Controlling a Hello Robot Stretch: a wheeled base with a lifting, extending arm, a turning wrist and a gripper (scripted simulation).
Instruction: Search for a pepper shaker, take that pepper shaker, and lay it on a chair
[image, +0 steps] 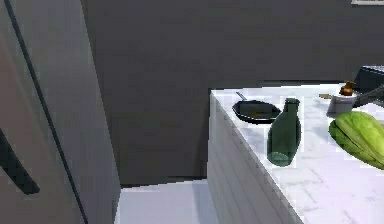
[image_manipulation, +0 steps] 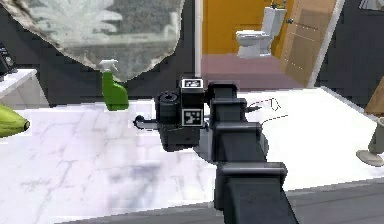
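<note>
Reaches from the near edge over the white counter (image_manipulation: 60, 165), gripper (image_manipulation: 142, 122) turned left near a green spray bottle (image_manipulation: 113, 88); cannot tell how its fingers stand. Far right, well apart: small pale tapered thing (image_manipulation: 376, 140), unsure whether pepper shaker

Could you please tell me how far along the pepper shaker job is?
Done: the robot stands at the white counter, arm reaching over it. In hand: the search; the gripper is near a green spray bottle, and I cannot tell whether it holds anything. A small pale thing could be the shaker. Left: taking it, laying it on a chair.
</note>
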